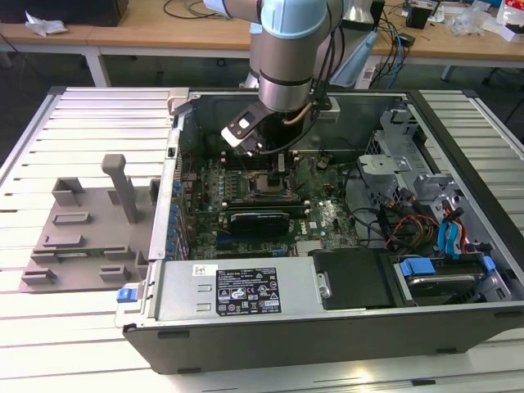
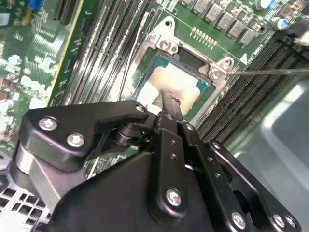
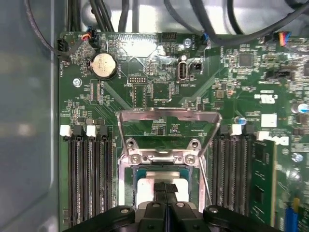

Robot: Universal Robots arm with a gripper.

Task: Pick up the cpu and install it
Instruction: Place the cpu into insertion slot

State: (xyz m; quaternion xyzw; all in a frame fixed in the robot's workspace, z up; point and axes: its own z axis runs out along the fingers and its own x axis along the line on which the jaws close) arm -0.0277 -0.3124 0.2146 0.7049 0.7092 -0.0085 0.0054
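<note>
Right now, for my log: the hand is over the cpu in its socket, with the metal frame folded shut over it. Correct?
No. The hand is over the cpu in its socket, but the metal frame stands flipped open, as the first wrist view shows.

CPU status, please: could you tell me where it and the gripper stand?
Gripper shut, tips at cpu. It lies flat in socket. Load frame raised, clear of it.
</note>
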